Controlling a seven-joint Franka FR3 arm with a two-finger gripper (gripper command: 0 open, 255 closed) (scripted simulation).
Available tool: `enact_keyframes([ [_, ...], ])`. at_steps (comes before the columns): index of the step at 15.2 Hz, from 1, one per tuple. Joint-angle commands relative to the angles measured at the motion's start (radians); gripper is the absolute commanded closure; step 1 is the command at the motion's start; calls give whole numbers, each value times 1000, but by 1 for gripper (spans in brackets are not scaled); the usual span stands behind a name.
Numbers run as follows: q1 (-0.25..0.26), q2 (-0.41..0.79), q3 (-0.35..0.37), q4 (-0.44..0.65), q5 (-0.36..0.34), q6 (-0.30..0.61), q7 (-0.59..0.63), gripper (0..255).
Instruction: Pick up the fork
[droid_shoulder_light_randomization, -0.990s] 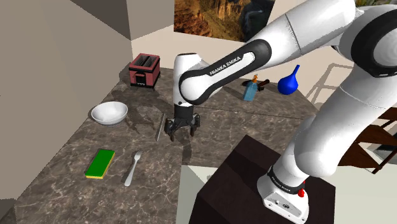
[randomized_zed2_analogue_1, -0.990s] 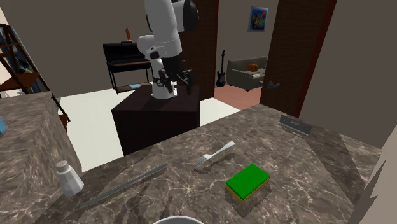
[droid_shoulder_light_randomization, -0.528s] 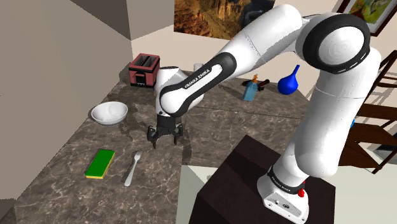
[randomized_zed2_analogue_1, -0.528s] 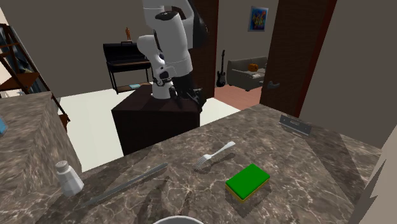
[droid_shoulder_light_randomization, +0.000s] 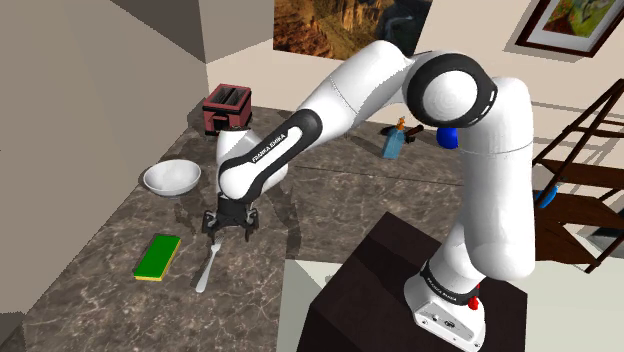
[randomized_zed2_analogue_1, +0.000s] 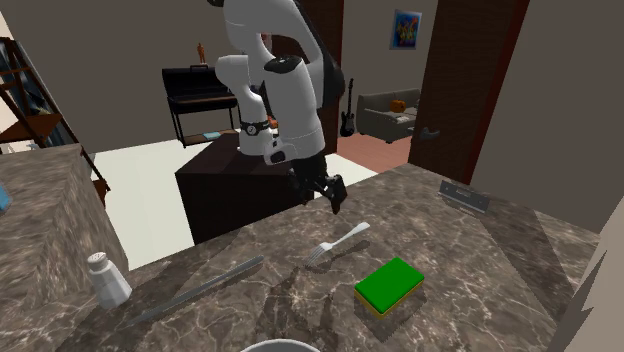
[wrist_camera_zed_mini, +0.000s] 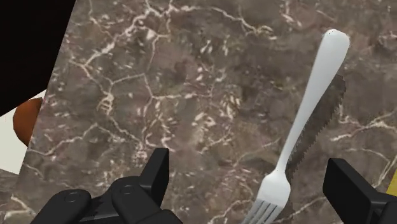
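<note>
Hovering: I hang above the dark marble bench (droid_shoulder_light_randomization: 92, 300), with my white arm stretched out from the stand (droid_shoulder_light_randomization: 392, 292) toward the shoulder view's left.
Jaws: spread wide and holding nothing. In the wrist view the two black fingers (wrist_camera_zed_mini: 156, 173) stand far apart with the fork's tine end between them.
Fork: a pale fork (wrist_camera_zed_mini: 306, 118) lies flat on the bench, touched by nothing.
Fork to jaws: it lies in the gap between my fingers, much closer to one than the other, and neither is on it. Its tines point back toward my hand and its rounded handle end points away.
Height: the second exterior view shows my jaws held clear above the fork (randomized_zed2_analogue_1: 338, 240), close to its tine end.
Shoulder view: my jaws hang over the upper end of the fork (droid_shoulder_light_randomization: 207, 264), and the rest of it shows below them.
Sponge: a green sponge (droid_shoulder_light_randomization: 157, 257) with a yellow underside lies just beside the fork on the shoulder view's left, apart from it.
Farther off: a white bowl (droid_shoulder_light_randomization: 171, 177) and a red toaster (droid_shoulder_light_randomization: 226, 110) sit farther up the bench, well away from the fork.
Second exterior view: a long grey blade (randomized_zed2_analogue_1: 195, 290) and a white shaker (randomized_zed2_analogue_1: 106, 280) lie to the left of the fork.
</note>
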Motion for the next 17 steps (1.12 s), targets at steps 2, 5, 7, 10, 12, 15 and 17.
enact_keyframes([
  [2,24,123,-16,133,-9,7,38,0],
  [5,39,199,-24,211,-13,15,58,0],
  [7,41,221,-25,217,-13,30,55,0],
  [10,43,254,-27,227,-14,52,49,0],
  [12,44,272,-28,233,-15,64,46,0],
  [15,44,274,-28,236,-15,63,46,255],
  [17,44,274,-28,237,-15,62,47,255],
])
